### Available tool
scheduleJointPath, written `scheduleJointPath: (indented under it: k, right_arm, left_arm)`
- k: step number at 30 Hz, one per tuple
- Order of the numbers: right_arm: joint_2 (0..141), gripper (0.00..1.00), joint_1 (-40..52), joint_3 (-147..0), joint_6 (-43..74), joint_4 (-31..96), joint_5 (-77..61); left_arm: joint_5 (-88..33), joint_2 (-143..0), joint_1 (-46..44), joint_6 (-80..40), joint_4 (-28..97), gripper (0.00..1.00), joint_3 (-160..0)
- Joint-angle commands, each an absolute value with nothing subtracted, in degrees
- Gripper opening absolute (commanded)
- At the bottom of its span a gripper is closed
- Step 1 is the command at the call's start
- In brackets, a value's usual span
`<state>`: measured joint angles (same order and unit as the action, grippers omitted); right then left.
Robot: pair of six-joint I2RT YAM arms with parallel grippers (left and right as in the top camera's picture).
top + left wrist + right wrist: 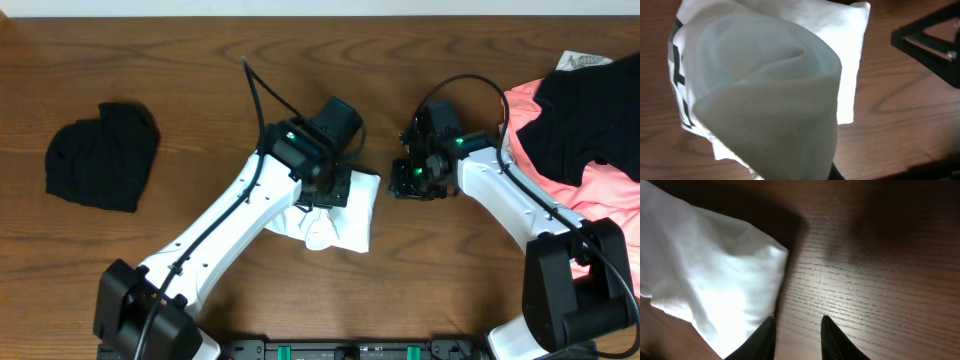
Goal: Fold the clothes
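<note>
A white T-shirt [352,218] lies folded small at the table's middle. My left gripper [322,203] stands over its middle, shut on a fold of the white fabric. In the left wrist view that lifted fold [775,100] fills the middle of the frame and hides the jaws; a black print [679,75] shows on the cloth's left edge. My right gripper [410,186] is just right of the shirt, low over bare wood. Its fingers [766,332] are open with nothing between them, and the shirt's edge [715,280] lies beside the left finger.
A folded black garment [102,155] lies far left. At the right edge, a black garment [585,120] rests on a coral-pink one [600,190]. The right gripper's black body [935,40] appears in the left wrist view.
</note>
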<state>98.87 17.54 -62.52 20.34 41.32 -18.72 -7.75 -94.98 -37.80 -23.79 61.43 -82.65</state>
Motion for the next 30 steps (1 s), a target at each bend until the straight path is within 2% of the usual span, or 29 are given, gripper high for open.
scheduleJointPath:
  k: [1, 8, 13, 18, 26, 30]
  right_arm:
    - [98.59, 0.29, 18.06, -63.13, 19.46, 41.54, -17.12]
    - [98.59, 0.29, 17.91, -63.13, 19.68, 42.41, -16.53]
    - [98.59, 0.29, 17.91, -63.16, 19.68, 42.74, -16.25]
    - [98.59, 0.29, 17.89, -63.16, 19.68, 42.74, -14.96]
    - [98.59, 0.29, 16.29, -63.16, 19.66, 44.25, -11.75]
    - [98.59, 0.29, 14.94, -63.16, 19.62, 45.36, -9.3]
  left_arm:
    - [-8.34, -95.18, -39.11, -23.9, 61.28, 0.06, -83.48]
    - [-8.36, -95.18, -40.4, -24.36, 60.18, 0.17, -83.46]
    - [-8.62, -95.18, -40.91, -25.58, 59.0, 0.17, -83.46]
    - [-14.09, -95.18, -42.39, -25.63, 54.96, 0.33, -83.46]
    - [-14.9, -95.15, -43.22, -22.65, 53.23, 0.34, -83.46]
    - [-10.13, -95.02, -41.78, -22.31, 55.16, 0.33, -83.48]
